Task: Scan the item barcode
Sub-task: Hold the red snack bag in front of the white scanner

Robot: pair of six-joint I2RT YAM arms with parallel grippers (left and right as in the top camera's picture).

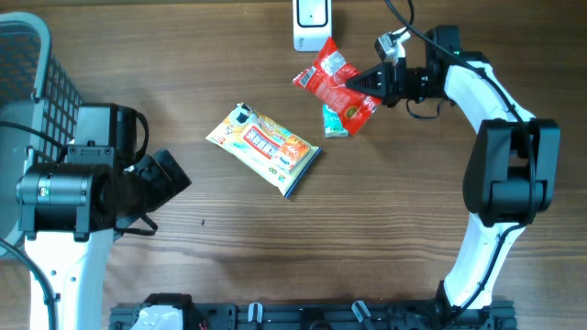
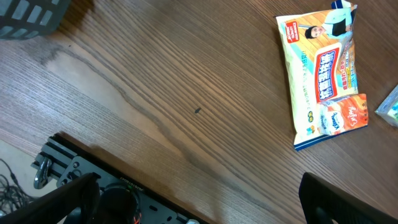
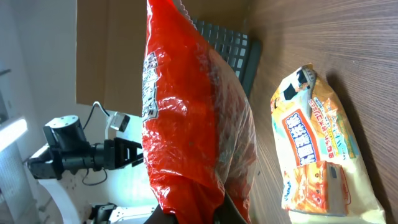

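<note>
The red bag [image 1: 332, 81] is pinched by one edge in the right pincer [image 1: 374, 81] and seems to be clear of the surface [image 1: 385, 229]. It looks light, crinkly and slick, so it is likely to flop; a seam gives the surest hold. Just past the pincer's tips, beyond the bag, stands the white scanner [image 1: 312, 23]. A teal packet [image 1: 335, 124] lies beside the tips, partly under the bag, and a yellow bag [image 1: 266, 147] lies farther out. The left pincer [image 1: 170, 188] is spread wide, empty and well apart.
</note>
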